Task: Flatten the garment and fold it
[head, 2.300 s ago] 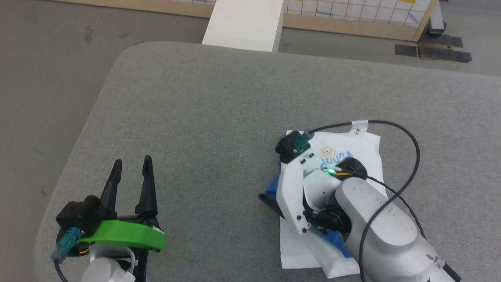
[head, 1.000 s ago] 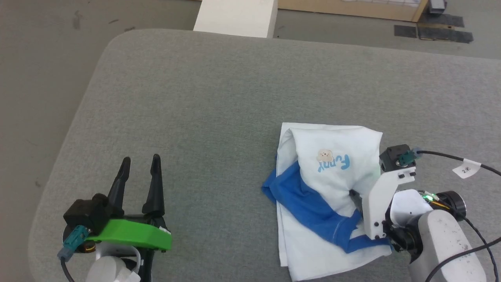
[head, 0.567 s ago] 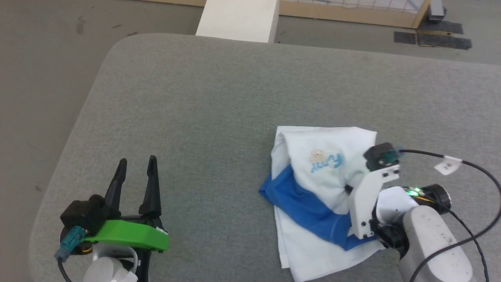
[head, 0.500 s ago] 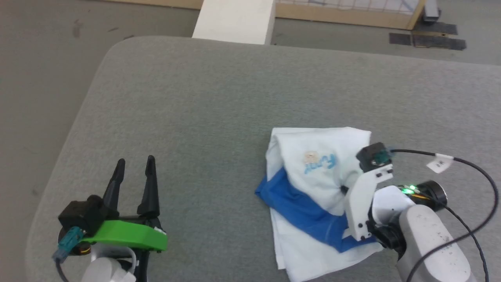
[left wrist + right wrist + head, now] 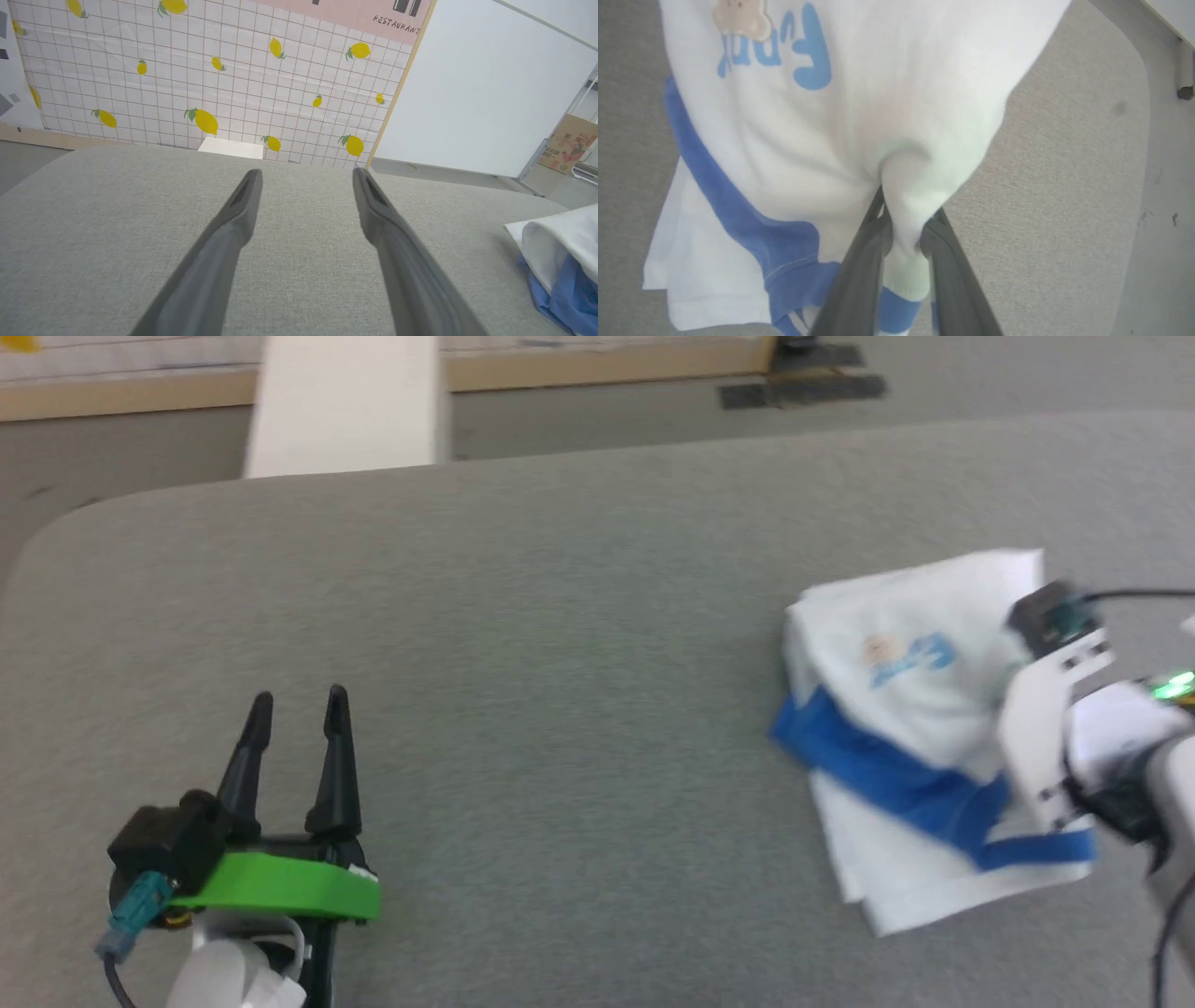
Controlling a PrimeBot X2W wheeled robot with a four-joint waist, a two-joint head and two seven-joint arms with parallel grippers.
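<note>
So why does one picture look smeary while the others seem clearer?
Head view: smeared throughout, likely motion blur; the garment and its print are soft. Left wrist view: crisp, evenly lit, the lemon-patterned wall sharp, only the left hand fuzzy up close. Right wrist view: the print is readable, but the right hand pinching the cloth is fuzzy up close.

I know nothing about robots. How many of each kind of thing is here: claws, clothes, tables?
Claws: 2, the left claw open, the right claw pinching a fold of cloth.
Clothes: 1, a white shirt with blue sleeves, roughly folded.
Tables: 1, the grey padded table.
Total: 4
</note>
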